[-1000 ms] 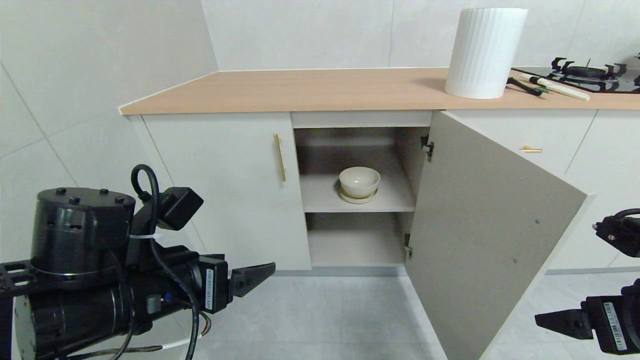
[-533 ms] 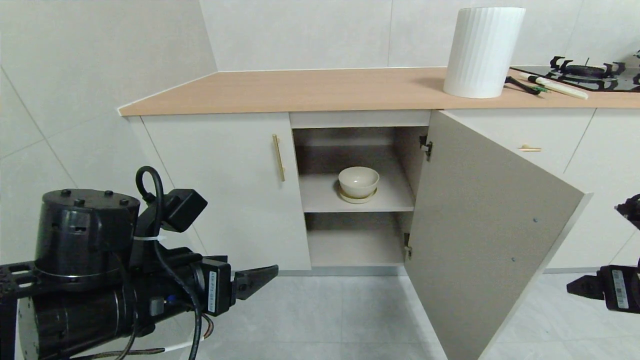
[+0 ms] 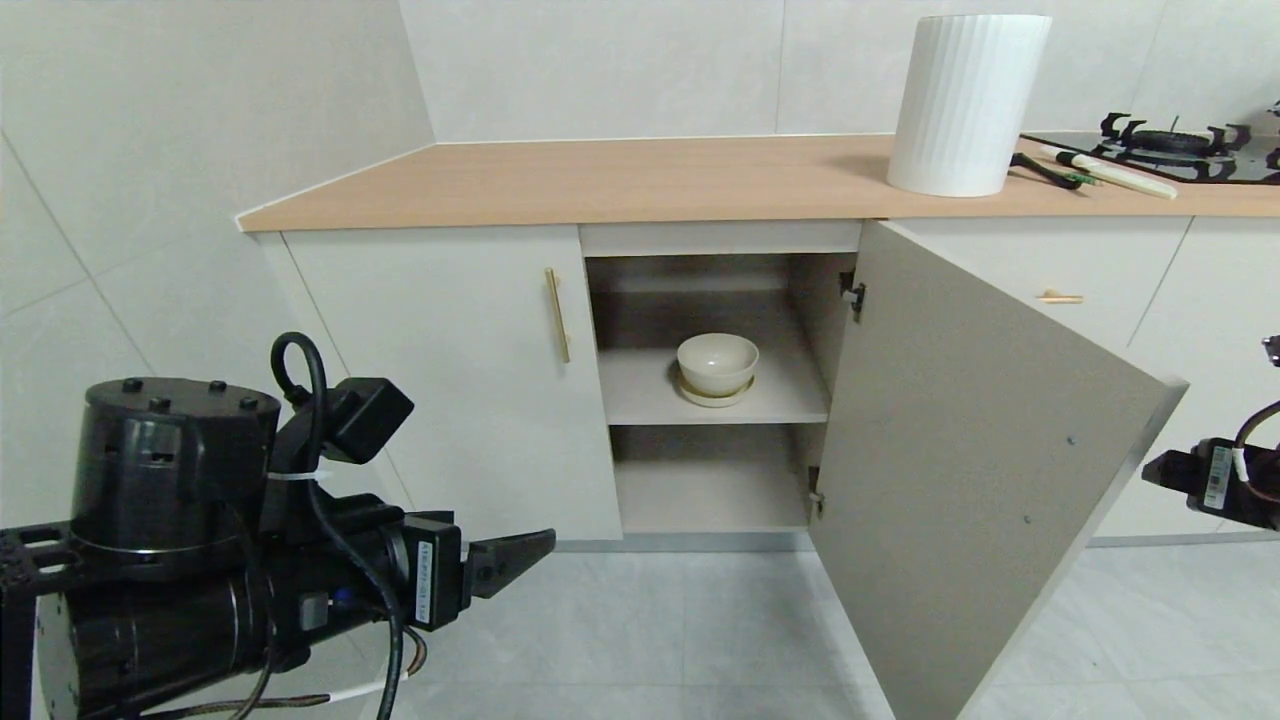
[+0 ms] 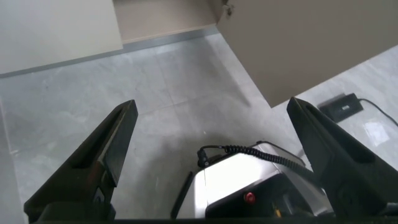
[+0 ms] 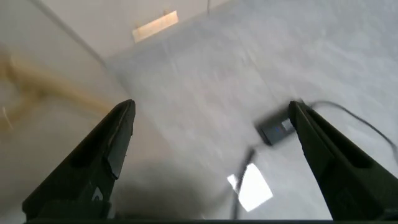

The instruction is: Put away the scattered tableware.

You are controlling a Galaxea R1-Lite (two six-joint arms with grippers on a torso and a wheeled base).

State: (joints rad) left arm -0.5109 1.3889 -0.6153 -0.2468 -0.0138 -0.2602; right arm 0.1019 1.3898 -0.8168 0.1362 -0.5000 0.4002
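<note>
A cream bowl (image 3: 717, 360) sits on a small plate (image 3: 716, 398) on the middle shelf of the open cabinet (image 3: 700, 405). The cabinet's door (image 3: 980, 450) stands swung out to the right. My left gripper (image 3: 512, 560) hangs low at the left, above the floor and well short of the cabinet; the left wrist view shows this gripper (image 4: 211, 155) open and empty. My right gripper (image 3: 1162, 468) is at the right edge, just beyond the door's outer edge. In the right wrist view the right gripper (image 5: 211, 155) is open with nothing in it.
A tall white ribbed container (image 3: 967, 103) stands on the wooden counter (image 3: 620, 180), with utensils (image 3: 1105, 172) and a gas stove (image 3: 1170, 140) to its right. The left cabinet door (image 3: 450, 380) is closed. Grey tiled floor (image 3: 680, 630) lies in front.
My right gripper has risen and moved right, from low at the bottom right to beside the open door's edge. The left arm has barely moved. Bowl and plate are unchanged.
</note>
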